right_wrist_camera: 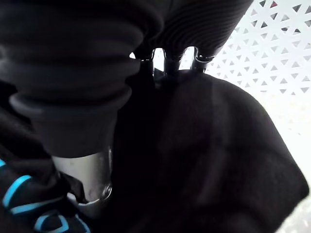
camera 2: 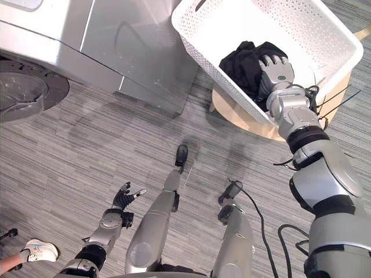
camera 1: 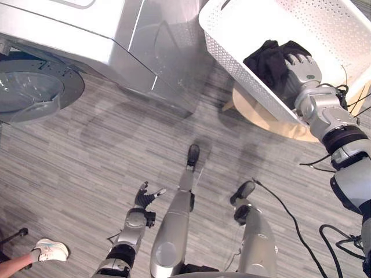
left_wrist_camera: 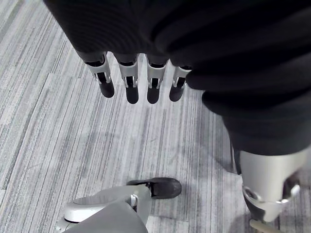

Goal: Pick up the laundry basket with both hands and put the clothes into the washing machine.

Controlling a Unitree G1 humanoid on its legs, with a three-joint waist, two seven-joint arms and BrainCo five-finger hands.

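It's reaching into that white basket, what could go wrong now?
The right robot hand rests on the black clothes in a basket overhanging its small wooden table; it might tip. The left robot hand hangs open near the floor, so no two-handed lift yet. A person's shoe is on the floor at the robot's left.

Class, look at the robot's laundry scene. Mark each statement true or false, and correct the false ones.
1. The white perforated plastic laundry basket holds black clothes. True.
2. The robot's right hand is inside the basket, on the black clothes. True.
3. The left hand grips the basket's rim. False: it hangs low over the grey striped floor, far from the basket, with its fingers straight and holding nothing.
4. The basket stands directly on the floor. False: it sits on a round pale wooden stand.
5. A person's white shoe shows on the floor at the robot's left. True.
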